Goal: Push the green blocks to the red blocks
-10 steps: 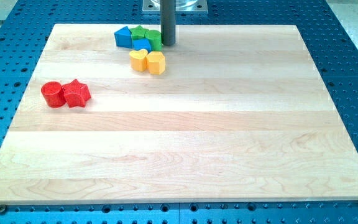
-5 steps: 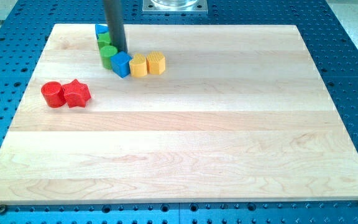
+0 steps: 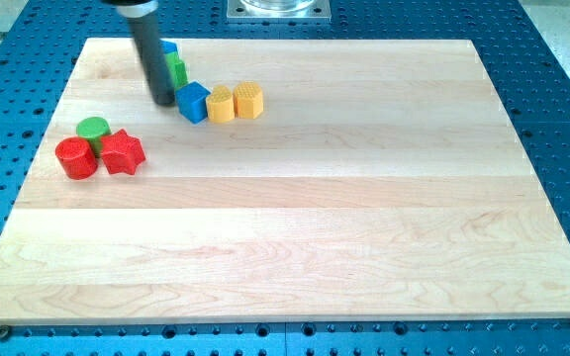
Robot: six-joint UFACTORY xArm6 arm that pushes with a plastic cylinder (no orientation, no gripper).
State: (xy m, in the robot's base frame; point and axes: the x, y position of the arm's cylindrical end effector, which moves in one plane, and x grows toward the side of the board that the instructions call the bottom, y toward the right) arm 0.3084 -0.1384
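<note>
Since a moment ago one green cylinder (image 3: pixel 92 127) has slid over — now touching the red cylinder (image 3: pixel 75 158) and red star (image 3: pixel 122 152); the rod has no fingers, its tip (image 3: pixel 161 101) beside the other green block (image 3: pixel 179 71).

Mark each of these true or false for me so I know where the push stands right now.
1. One green block touches the red blocks. True: it sits against the red cylinder and the red star.
2. Both green blocks have reached the reds. False: a second green block is near the view's top, beside my rod.
3. My tip is pressing on the red star. False: it stands apart, up by the blue cube.
4. Two yellow blocks sit side by side, right of the blue cube. True.
5. A blue block shows behind my rod. True.
</note>
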